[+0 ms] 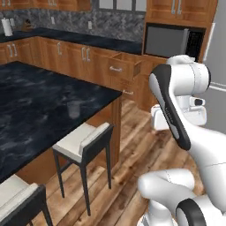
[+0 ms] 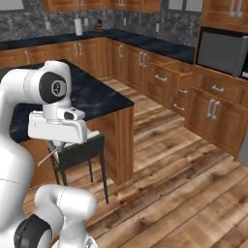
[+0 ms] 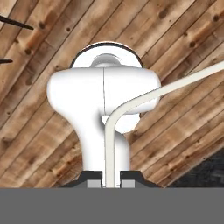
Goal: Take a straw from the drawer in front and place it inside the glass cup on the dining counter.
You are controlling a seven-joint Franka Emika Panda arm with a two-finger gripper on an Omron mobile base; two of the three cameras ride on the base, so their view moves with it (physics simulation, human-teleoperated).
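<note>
My gripper (image 2: 60, 145) hangs under the white hand, pointing down over the wooden floor beside the dining counter (image 2: 99, 97). It is shut on the straw (image 2: 48, 157), a thin pinkish line slanting down to the left from the fingers. In the hand view the straw (image 3: 109, 144) looks like a pale thin tube rising from between the shut finger tips (image 3: 109, 183) and bending right. The glass cup (image 1: 73, 110) stands on the dining counter (image 1: 35, 97) near its right end, left of the arm. The drawer (image 1: 123, 66) stands pulled out in the far cabinet row, also visible as the drawer (image 2: 167, 72).
Two white-seated black stools (image 1: 84, 141) (image 1: 17, 198) stand along the counter's near side; one stool (image 2: 80, 147) is right behind the hand. A microwave (image 1: 172, 42) sits in the tall cabinet at right. A paper towel roll (image 1: 6, 26) stands on the back worktop.
</note>
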